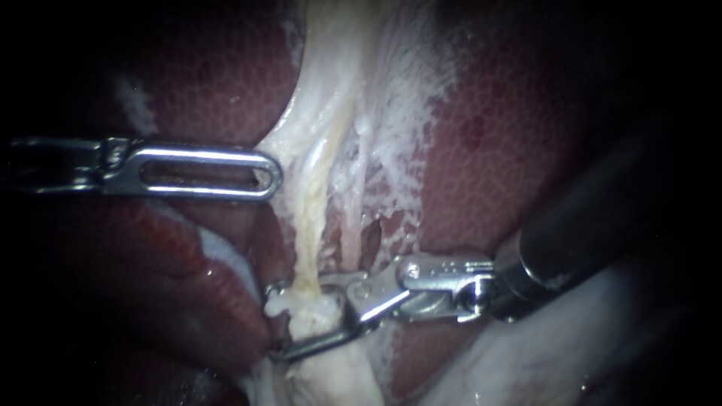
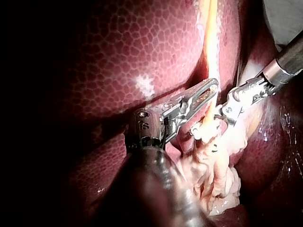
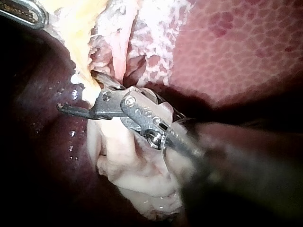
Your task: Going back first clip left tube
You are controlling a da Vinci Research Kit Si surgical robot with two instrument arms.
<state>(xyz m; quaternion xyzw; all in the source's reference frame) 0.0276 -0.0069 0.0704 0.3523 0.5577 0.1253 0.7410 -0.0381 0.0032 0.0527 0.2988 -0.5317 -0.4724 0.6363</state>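
Observation:
The left tube (image 1: 310,225) is a pale yellowish strand that runs down the middle between lobes of the liver (image 1: 519,128). My right instrument (image 1: 272,322) comes in from the right, and its jaws stand open astride the tube's whitish lower end, one on each side. I make out a white clip on the tube. In the right wrist view the same jaws (image 3: 78,92) straddle the pale tissue. My left instrument (image 1: 271,177) lies level with its slotted jaws shut, tip against the white tissue beside the tube. In the left wrist view it (image 2: 213,87) rests right beside the tube (image 2: 208,42).
A thinner pinkish right tube (image 1: 350,233) runs beside the left one under frayed white membrane (image 1: 406,113). A lump of pale tissue (image 1: 338,376) bulges below the right jaws. Dark wet liver (image 1: 180,278) rises at the lower left. The right shaft (image 1: 587,225) fills the right side.

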